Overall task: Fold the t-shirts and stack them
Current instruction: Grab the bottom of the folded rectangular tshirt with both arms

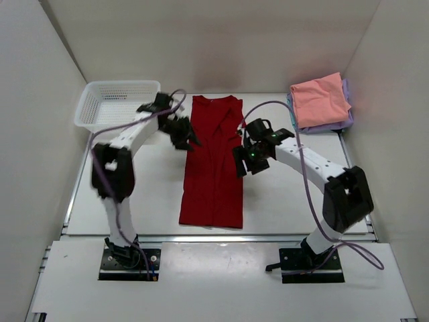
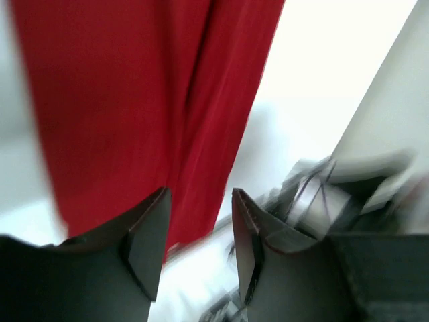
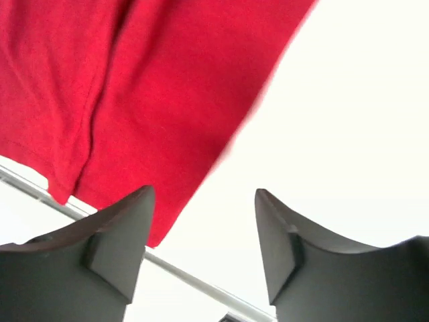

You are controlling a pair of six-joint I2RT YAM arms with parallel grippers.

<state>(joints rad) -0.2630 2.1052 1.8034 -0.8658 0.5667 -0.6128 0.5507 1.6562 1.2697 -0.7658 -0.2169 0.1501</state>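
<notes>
A dark red t-shirt [image 1: 212, 161] lies in the middle of the table, folded lengthwise into a long narrow strip, collar at the far end. My left gripper [image 1: 190, 139] hovers at its upper left edge, open, with nothing between the fingers; the left wrist view shows the red cloth [image 2: 134, 100] beyond the jaws. Open and empty too, my right gripper [image 1: 241, 163] stands at the shirt's right edge, and the red cloth [image 3: 134, 87] fills that wrist view's upper left. A stack of folded shirts, salmon pink [image 1: 320, 99] over lavender [image 1: 338, 123], sits at the far right.
A white mesh basket [image 1: 114, 102] stands at the far left corner, just behind the left arm. White walls enclose the table on three sides. A metal rail [image 1: 214, 236] runs along the table's near edge.
</notes>
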